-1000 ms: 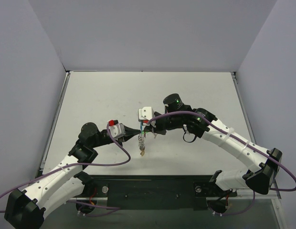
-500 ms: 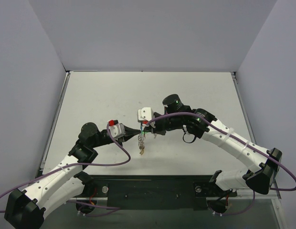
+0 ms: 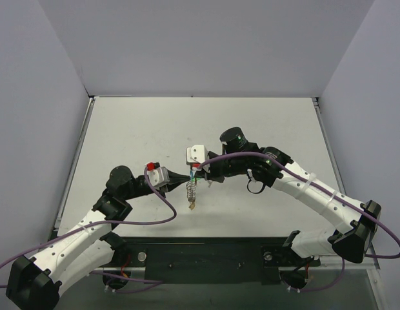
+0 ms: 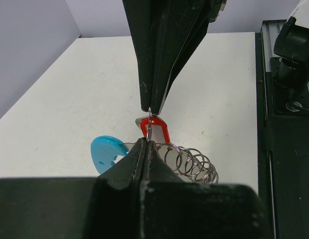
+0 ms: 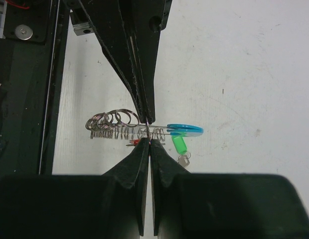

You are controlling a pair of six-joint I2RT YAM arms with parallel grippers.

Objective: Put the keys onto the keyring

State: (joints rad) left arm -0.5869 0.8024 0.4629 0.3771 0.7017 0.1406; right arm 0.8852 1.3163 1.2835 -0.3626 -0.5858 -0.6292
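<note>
My two grippers meet tip to tip above the table's middle. The left gripper (image 3: 189, 175) (image 4: 146, 144) is shut on the keyring (image 3: 190, 191), a coil of silvery rings (image 4: 193, 162) (image 5: 108, 121) with a light-blue tag (image 4: 105, 153) (image 5: 184, 130) and a small yellow piece (image 3: 192, 206) dangling at its end. The right gripper (image 3: 200, 173) (image 5: 146, 142) is shut on a thin wire ring (image 4: 149, 125) beside the red-tagged key (image 4: 158, 131) (image 5: 138, 143). A green-tagged key (image 5: 180, 146) hangs under the blue tag. Everything is lifted off the table.
The white table (image 3: 122, 129) stretches around both arms, walled by grey panels at the back and sides. A black base rail (image 3: 206, 255) with the arm mounts runs along the near edge. Purple cables (image 3: 164, 216) loop beside each arm.
The right gripper has stayed still, and the hanging chain has swung a little. Both grips are unchanged.
</note>
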